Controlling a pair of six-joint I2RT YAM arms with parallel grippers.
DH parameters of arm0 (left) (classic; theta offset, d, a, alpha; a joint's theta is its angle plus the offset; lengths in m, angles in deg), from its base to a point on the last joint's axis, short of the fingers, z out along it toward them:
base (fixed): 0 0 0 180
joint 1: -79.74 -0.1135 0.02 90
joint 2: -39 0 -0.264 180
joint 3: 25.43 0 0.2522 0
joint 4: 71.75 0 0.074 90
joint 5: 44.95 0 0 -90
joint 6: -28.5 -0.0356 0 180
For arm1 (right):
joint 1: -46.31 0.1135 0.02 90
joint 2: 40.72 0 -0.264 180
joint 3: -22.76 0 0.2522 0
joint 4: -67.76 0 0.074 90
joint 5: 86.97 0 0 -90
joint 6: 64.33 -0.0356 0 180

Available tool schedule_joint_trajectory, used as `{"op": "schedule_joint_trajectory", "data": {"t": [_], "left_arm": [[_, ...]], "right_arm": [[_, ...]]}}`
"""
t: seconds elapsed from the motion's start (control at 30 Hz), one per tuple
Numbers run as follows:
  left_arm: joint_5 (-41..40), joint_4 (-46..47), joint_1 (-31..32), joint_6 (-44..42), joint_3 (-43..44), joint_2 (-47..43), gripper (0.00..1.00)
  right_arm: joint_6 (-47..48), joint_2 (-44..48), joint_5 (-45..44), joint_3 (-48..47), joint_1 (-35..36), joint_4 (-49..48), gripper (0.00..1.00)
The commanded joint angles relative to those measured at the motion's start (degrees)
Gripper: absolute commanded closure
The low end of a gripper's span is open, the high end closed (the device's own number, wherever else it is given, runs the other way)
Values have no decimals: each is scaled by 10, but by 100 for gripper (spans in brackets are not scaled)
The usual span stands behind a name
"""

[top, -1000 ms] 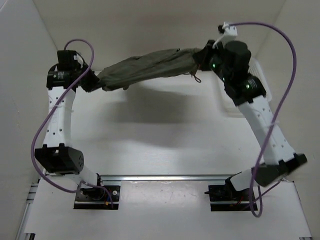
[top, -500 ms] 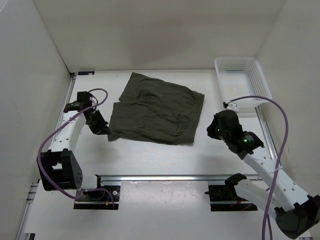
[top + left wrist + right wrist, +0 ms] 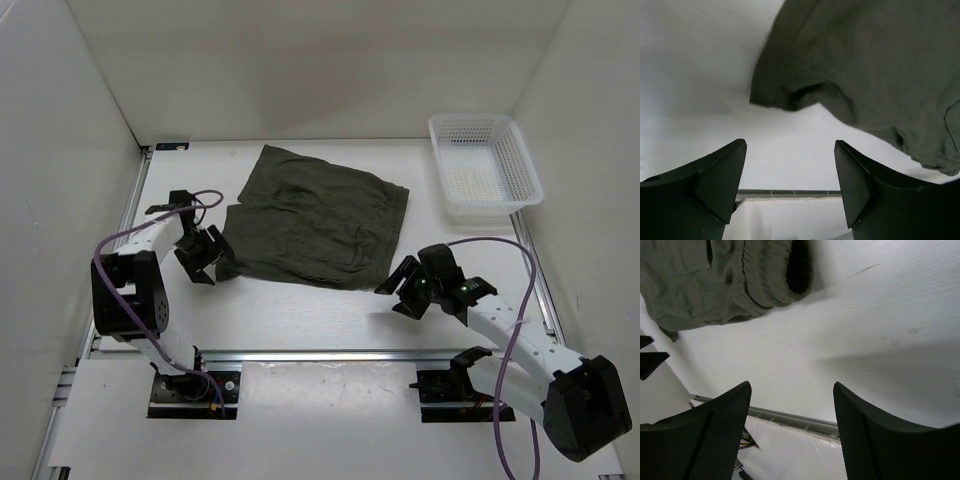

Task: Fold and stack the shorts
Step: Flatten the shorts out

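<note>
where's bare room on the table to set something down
Bare table runs along the near edge between the left gripper and right gripper, and between the shorts and basket. Crowded at the shorts' near corners, where both open grippers sit.

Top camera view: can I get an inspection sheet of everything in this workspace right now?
Surface: white table.
Job's things: dark olive shorts spread flat mid-table, apparently unfolded.
Clutter: only a white basket at the far right corner.
Grippers: left gripper open by the shorts' near left corner; right gripper open by their near right corner; both hold nothing.
Cables: purple cables, one looping along each arm.
Surroundings: plain white walls.
</note>
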Motion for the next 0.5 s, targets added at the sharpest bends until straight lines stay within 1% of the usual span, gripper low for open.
{"op": "schedule_joint_trajectory", "data": {"t": [0.0,0.13,0.23,0.27,0.3,0.33,0.4,0.47], "left_arm": [[15,45,-4,3,-2,21,18],[9,59,-4,3,-2,66,23],[4,64,-4,3,6,89,33],[4,64,-4,3,13,97,48],[-2,64,-4,3,20,97,60],[-2,64,-4,3,20,104,71],[-2,64,-4,3,26,111,90],[3,64,-4,3,31,116,90]], "right_arm": [[-49,-12,45,11,-4,-98,28],[-49,-59,45,12,-10,-150,22],[-42,-95,25,-7,-10,-165,21],[-32,-109,20,-15,-10,-170,21],[-26,-140,14,-31,-10,-170,21],[-19,-157,9,-39,-10,-170,21],[-19,-196,-8,-44,-10,-183,26],[-19,-225,-15,-44,-4,-211,29]]}}
